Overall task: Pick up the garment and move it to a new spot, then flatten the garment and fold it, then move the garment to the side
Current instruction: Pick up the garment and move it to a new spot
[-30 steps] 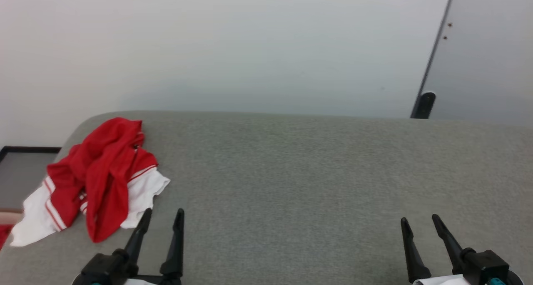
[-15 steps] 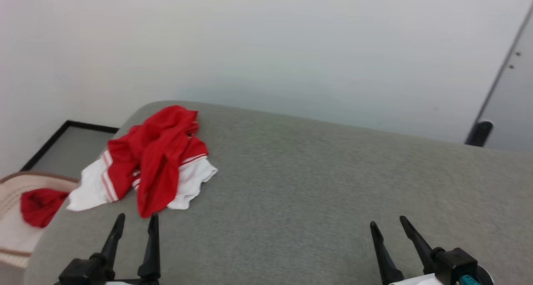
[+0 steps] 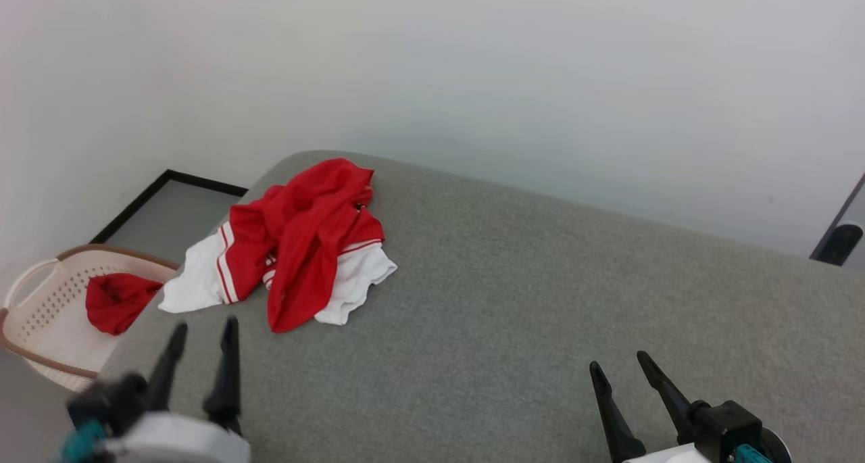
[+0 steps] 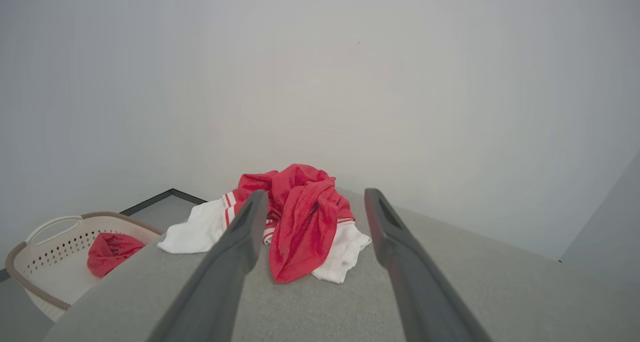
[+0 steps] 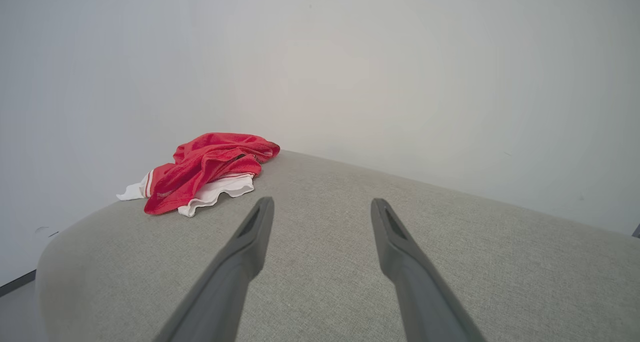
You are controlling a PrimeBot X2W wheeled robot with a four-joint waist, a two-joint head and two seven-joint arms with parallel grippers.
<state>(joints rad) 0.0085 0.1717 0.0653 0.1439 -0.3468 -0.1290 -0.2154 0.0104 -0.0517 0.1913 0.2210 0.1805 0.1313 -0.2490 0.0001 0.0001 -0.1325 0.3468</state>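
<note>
**Crumpled T-shirt (image 3: 304, 243) lying ungripped at the far left corner of the table (image 3: 540, 301)**

The T-shirt is seen heaped in a loose, rumpled mound. Its soft red fabric is twisted into long folds across the top. White sleeve ends are spread out flat beneath it on both sides, one with a wavy edge. Thin red-and-white stripe trim is visible where the red cloth meets the white. A fine mesh-like weave can be made out on the red fabric in the left wrist view.

The mound is carried by the table, which is covered in a grey woven textile with a rounded corner and softly curved edges.

The left end effector (image 3: 205, 325) is held just short of the T-shirt's near edge, without contact. Its two long dark tapered fingers are spread apart with nothing between them, and its outline is blurred in the head view. The right end effector (image 3: 618, 361) is held well apart from the T-shirt, above bare grey cloth at the near right. Its fingers are likewise spread wide and empty.

Beyond the table's left edge, a cream perforated plastic laundry basket (image 3: 40, 280) with a brown rim is set on the floor. A bunched red cloth (image 3: 118, 301) is lying inside it. A plain white wall (image 3: 473, 78) is seen behind the table.
</note>
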